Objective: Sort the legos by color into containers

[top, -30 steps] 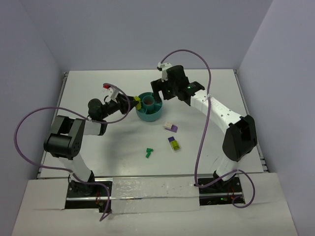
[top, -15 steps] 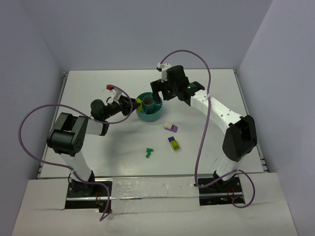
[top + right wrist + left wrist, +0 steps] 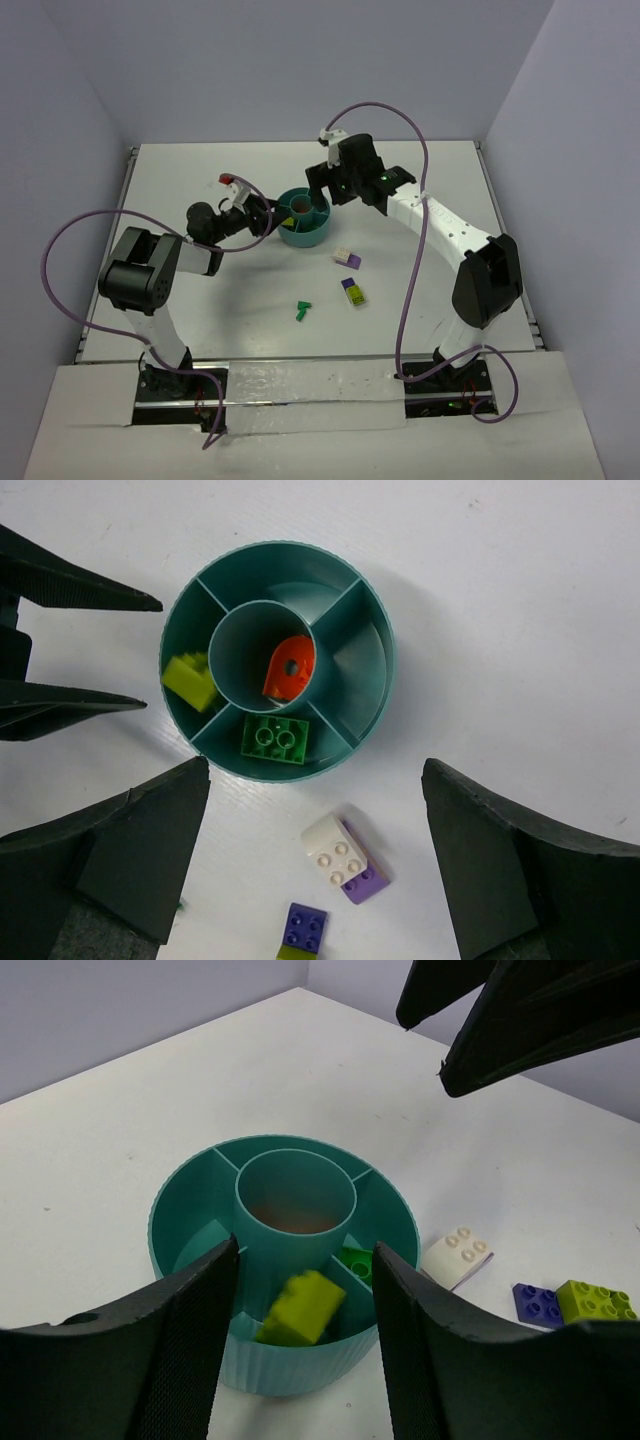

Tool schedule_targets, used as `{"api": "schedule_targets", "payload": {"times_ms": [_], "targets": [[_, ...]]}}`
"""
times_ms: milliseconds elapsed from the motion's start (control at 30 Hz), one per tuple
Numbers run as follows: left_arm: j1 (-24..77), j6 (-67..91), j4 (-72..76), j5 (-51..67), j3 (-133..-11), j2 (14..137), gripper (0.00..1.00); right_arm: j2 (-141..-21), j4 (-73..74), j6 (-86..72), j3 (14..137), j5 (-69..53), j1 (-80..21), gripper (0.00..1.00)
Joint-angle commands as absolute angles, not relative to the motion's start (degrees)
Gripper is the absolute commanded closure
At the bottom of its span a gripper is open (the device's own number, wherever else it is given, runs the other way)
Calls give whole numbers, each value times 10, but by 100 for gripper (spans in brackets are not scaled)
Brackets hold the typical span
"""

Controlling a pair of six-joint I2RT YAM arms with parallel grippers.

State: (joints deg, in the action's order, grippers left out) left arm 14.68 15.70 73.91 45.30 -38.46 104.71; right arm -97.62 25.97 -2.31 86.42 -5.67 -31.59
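The teal bowl [image 3: 301, 238] [image 3: 180, 1210] [image 3: 378, 630] stands mid-table, divided into containers. My left gripper [image 3: 264, 216] [image 3: 307, 1250] is open just above its near rim; a lime-green lego [image 3: 300, 1307] [image 3: 190, 680], blurred, is loose between the fingers over a side compartment. A green lego [image 3: 274, 739] lies in another compartment, an orange-red piece [image 3: 290, 668] in the central ring. My right gripper [image 3: 333, 187] [image 3: 315, 770] hovers open over the bowl's far side, holding nothing. On the table lie a purple-and-white lego [image 3: 347, 258] [image 3: 343, 858], a purple-and-yellow lego [image 3: 353, 291] and a dark green one [image 3: 303, 311].
Both grippers crowd the bowl from opposite sides; the right gripper's fingers [image 3: 500, 1020] loom in the left wrist view. White tabletop [image 3: 200, 170] is bounded by raised edges and lilac walls. Purple cables [image 3: 410, 250] loop beside each arm.
My left gripper has opened and let go of the lime-green lego, which drops into the bowl. The left arm edged slightly right. The right arm held still.
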Motion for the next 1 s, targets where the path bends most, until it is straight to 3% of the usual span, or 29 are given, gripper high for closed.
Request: {"api": "schedule_targets", "payload": {"times_ms": [0,300,400,567,867,967], "targets": [[150,143,827,469,-402,1039,32,-956,258,-24,853,-58,-312,6],[124,155,731,488,-392,900,33,-901,304,23,799,-76,-313,6],[98,133,630,488,-379,818,35,-872,357,37,761,-106,-312,7],[72,26,317,434,-398,693,39,-837,442,52,680,-154,-321,9],[57,45,228,390,-348,564,34,-867,500,38,632,-143,-360,8],[56,41,216,374,-338,552,34,-886,500,29,632,-146,-375,12]]}}
